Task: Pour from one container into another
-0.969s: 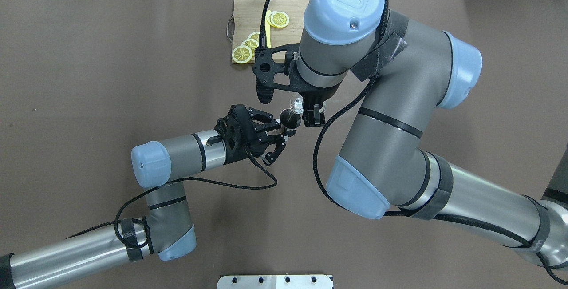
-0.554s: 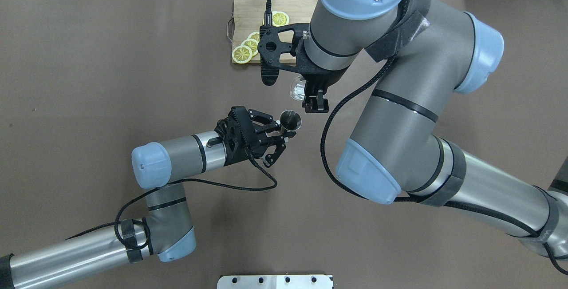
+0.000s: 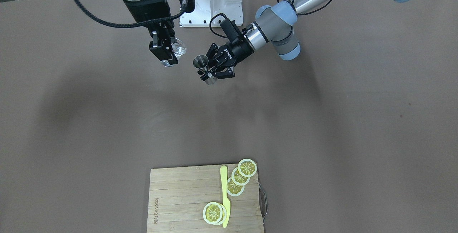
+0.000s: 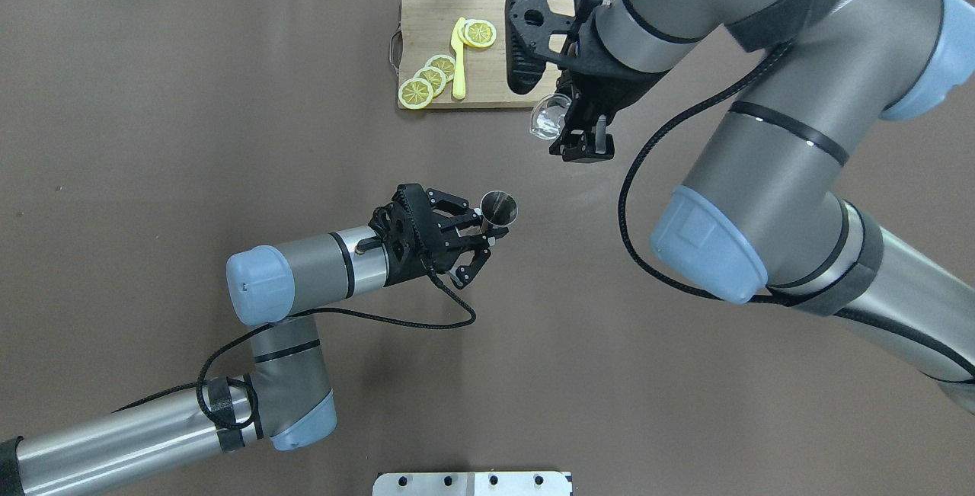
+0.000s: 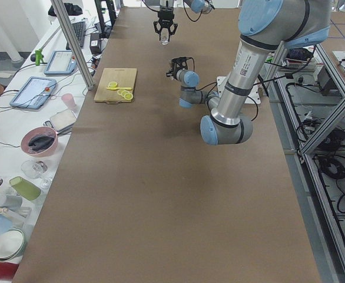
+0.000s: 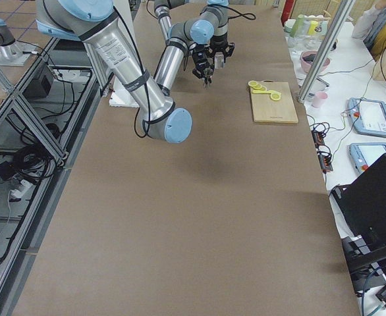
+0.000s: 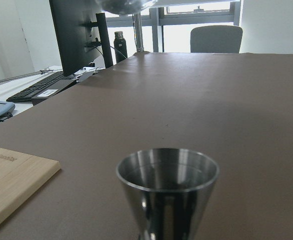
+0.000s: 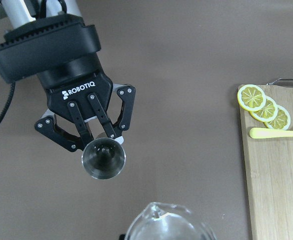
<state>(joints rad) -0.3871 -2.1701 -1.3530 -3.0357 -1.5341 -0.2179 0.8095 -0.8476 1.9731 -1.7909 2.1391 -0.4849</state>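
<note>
Left gripper point(image 4: 487, 232) pinched the steel jigger point(image 4: 499, 206) upright at its waist; right gripper point(image 4: 583, 145), well apart, clamped a glass cup point(image 4: 548, 116) near the cutting board point(image 4: 426, 24)

The brown-covered worktop point(image 4: 190, 138) carried a wooden cutting board point(image 4: 426, 24), lying flat near the edge far from the robot, its metal handle point(image 4: 394, 49) at one end. A white mounting plate point(image 4: 472, 483) sat at the robot's edge, well apart from the board.

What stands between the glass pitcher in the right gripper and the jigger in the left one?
Nothing visible. Only bare brown table shows in the gap between the glass pitcher and the jigger.
</note>
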